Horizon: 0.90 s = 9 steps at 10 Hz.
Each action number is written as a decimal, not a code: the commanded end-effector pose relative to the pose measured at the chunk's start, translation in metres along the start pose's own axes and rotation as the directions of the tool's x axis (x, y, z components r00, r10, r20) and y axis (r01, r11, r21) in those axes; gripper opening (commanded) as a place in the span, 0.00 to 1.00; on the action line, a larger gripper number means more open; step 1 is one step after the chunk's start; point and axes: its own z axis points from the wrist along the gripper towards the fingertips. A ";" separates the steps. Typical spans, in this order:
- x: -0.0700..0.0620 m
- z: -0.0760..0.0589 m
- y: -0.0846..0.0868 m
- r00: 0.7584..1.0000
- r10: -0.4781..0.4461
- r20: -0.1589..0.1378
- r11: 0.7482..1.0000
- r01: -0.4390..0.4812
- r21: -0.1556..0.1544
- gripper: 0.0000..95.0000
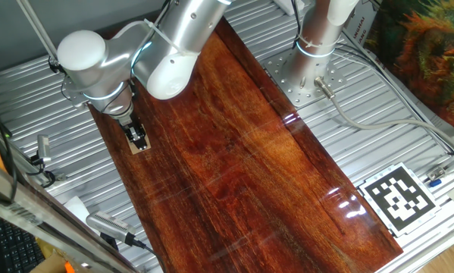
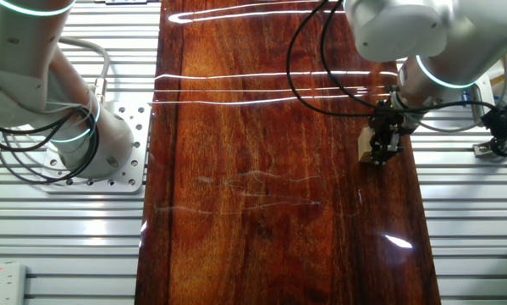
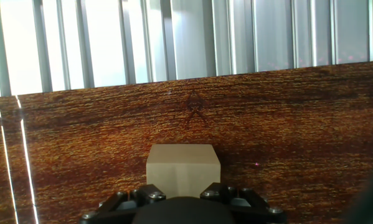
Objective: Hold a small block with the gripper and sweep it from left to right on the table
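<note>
The slim black two-fingered gripper [image 1: 139, 139] grips the small light tan wooden block [image 3: 183, 170] low on the glossy reddish-brown table [image 1: 242, 167] – near the table's edge, probably so the sweep can start there.

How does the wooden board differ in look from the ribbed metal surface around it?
The table is glossy reddish-brown with dark grain streaks; the metal surface is pale grey. The table's top is smooth and mirrors light streaks; the metal surface is ribbed in parallel slats. Both lie flat. The small block rests on the table, near its edge, at the gripper.

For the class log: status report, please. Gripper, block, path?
Gripper shut on small block. Block down on table, near its edge. No obstacle visible on the board.
</note>
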 end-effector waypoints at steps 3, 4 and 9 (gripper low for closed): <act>0.000 0.000 0.000 1.000 -0.003 0.000 1.000 0.003 0.000 0.00; 0.000 0.000 0.000 1.000 -0.004 0.000 1.000 0.004 0.000 0.00; 0.004 0.000 -0.001 1.000 -0.007 0.000 1.000 0.007 -0.002 0.00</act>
